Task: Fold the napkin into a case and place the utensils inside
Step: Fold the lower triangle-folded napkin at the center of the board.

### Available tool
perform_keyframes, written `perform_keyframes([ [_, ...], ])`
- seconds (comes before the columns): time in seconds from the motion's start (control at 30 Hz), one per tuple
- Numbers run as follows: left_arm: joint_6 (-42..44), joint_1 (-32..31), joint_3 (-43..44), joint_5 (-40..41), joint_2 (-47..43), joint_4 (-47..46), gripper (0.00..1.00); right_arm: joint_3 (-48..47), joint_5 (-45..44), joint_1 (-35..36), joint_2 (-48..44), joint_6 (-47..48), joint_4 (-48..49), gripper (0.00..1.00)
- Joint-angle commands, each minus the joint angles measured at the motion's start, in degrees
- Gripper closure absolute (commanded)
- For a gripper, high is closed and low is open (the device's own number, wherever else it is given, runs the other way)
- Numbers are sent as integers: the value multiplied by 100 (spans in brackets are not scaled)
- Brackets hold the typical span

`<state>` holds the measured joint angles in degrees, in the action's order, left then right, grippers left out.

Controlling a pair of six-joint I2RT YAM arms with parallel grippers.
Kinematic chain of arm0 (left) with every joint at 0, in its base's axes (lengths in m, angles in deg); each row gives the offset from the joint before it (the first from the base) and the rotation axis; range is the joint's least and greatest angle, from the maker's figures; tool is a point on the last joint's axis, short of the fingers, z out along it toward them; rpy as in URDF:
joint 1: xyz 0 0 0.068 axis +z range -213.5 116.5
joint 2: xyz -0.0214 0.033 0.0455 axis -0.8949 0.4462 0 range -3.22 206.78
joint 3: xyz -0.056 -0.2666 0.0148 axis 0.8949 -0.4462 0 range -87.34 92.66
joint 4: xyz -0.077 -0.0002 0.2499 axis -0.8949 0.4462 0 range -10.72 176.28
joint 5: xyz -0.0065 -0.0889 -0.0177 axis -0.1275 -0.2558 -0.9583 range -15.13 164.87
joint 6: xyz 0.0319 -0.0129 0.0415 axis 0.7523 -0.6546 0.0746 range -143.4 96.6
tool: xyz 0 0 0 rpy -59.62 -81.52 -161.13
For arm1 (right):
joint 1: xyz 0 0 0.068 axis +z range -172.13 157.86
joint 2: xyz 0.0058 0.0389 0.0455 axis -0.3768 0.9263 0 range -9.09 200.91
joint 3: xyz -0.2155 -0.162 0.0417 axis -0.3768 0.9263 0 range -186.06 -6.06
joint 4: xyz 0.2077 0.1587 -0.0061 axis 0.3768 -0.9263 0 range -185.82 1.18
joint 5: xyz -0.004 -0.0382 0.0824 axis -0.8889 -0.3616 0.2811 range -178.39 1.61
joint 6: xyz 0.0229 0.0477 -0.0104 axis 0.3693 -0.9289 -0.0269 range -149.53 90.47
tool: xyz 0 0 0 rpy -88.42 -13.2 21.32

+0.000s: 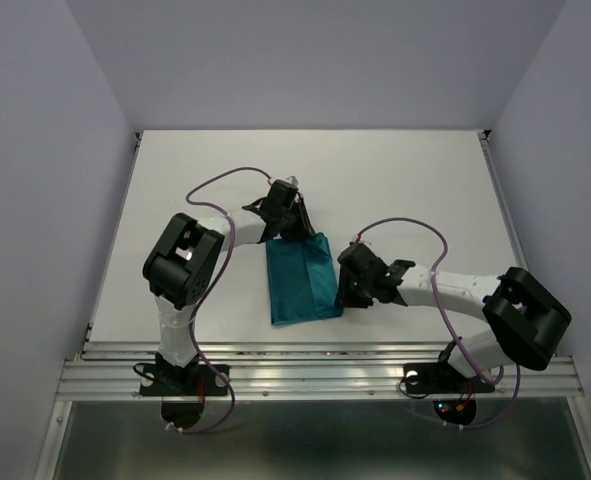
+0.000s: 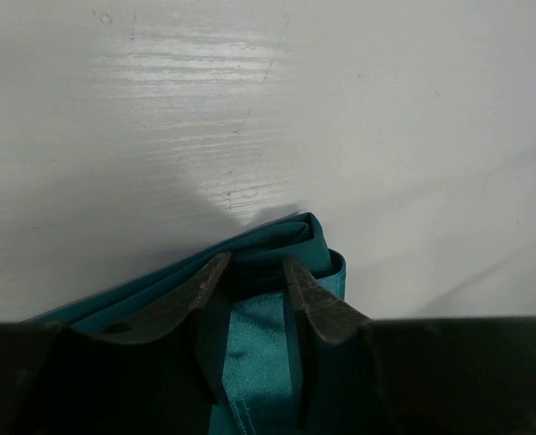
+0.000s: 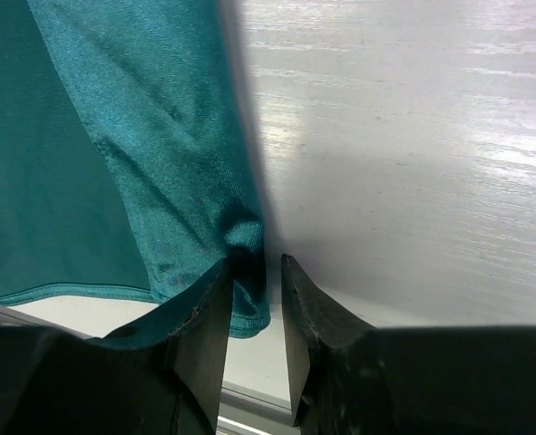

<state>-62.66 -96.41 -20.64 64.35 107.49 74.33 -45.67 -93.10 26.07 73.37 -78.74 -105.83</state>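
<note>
The teal napkin [image 1: 300, 280] lies folded into a tall, narrow rectangle in the middle of the white table [image 1: 425, 180]. My left gripper [image 1: 293, 232] is at its far edge. In the left wrist view its jaws [image 2: 255, 259] stand apart over the layered folds of the napkin [image 2: 268, 326], and cloth shows in the gap. My right gripper [image 1: 347, 290] is at the napkin's near right corner. In the right wrist view its jaws [image 3: 256, 263] stand apart, with the napkin's [image 3: 113, 136] corner hem beside the left finger [image 3: 204, 326] and the cloth's folded edge between the tips. The utensils are out of view.
A metal rail [image 1: 315, 375] runs along the table's near edge, just in front of the napkin's near hem. Grey walls enclose the table at the back and on both sides. Purple cables loop from both arms over the table.
</note>
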Motion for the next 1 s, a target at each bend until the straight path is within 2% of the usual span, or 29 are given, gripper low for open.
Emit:
perform_keyframes([
  [0.0,288,12,317,375,-410,442,56,-213,-276,49,-10,254,-487,66],
  [0.13,411,12,502,498,-542,714,51,-283,-363,110,-98,289,-645,65],
  [0.2,464,12,502,630,-717,846,50,-301,-600,189,-238,298,-803,61],
  [0.27,534,12,520,788,-893,995,46,-371,-750,364,-370,316,-970,60],
  [0.33,578,12,555,928,-1016,1110,37,-511,-1022,452,-397,307,-1136,60],
  [0.5,569,21,345,1192,-1341,1304,36,-827,-1488,786,-266,333,-1357,49],
  [0.57,455,21,64,1219,-1526,1304,36,-925,-1638,840,-186,351,-1401,48],
  [0.67,280,12,-437,1097,-1807,1190,42,-1100,-1656,1015,-28,421,-1340,48],
  [0.77,156,3,-945,756,-2079,1005,75,-1294,-1656,1269,200,474,-1304,50],
  [0.8,86,3,-1078,675,-2133,900,98,-1346,-1656,1322,270,517,-1304,50],
  [0.97,-37,-93,-1765,139,-2397,548,100,-1488,-1481,1455,639,606,-1146,52],
])
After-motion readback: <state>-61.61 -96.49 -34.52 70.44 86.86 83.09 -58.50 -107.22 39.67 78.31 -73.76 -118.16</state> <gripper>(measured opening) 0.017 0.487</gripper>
